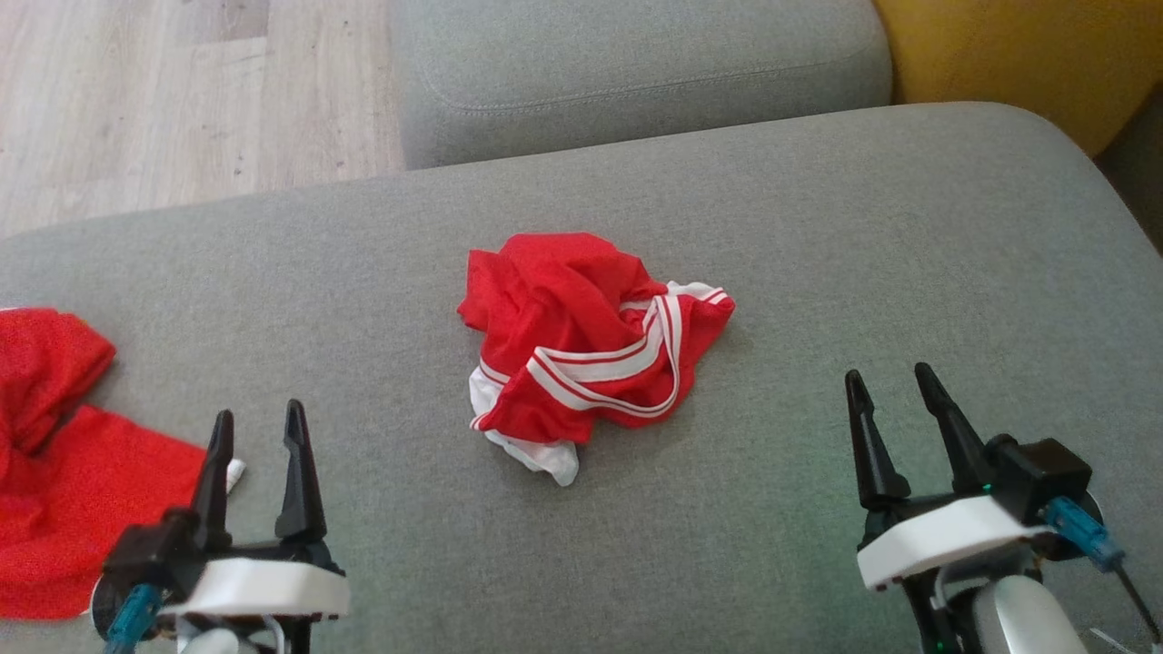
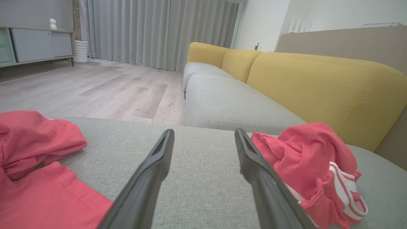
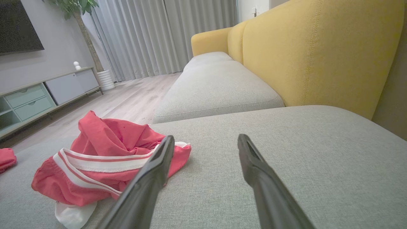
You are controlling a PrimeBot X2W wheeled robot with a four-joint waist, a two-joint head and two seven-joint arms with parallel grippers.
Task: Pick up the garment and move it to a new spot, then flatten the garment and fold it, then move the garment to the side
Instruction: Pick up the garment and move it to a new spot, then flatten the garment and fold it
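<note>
A crumpled red garment with white stripes lies bunched in the middle of the grey sofa cushion. It sits right of my left fingers in the left wrist view and left of my right fingers in the right wrist view. My left gripper stands open near the lower left, empty, well short of the garment. My right gripper stands open at the lower right, also empty and apart from it.
A second plain red garment lies at the cushion's left edge, next to my left gripper, seen too in the left wrist view. Another grey seat and a yellow backrest lie beyond. Wooden floor is at far left.
</note>
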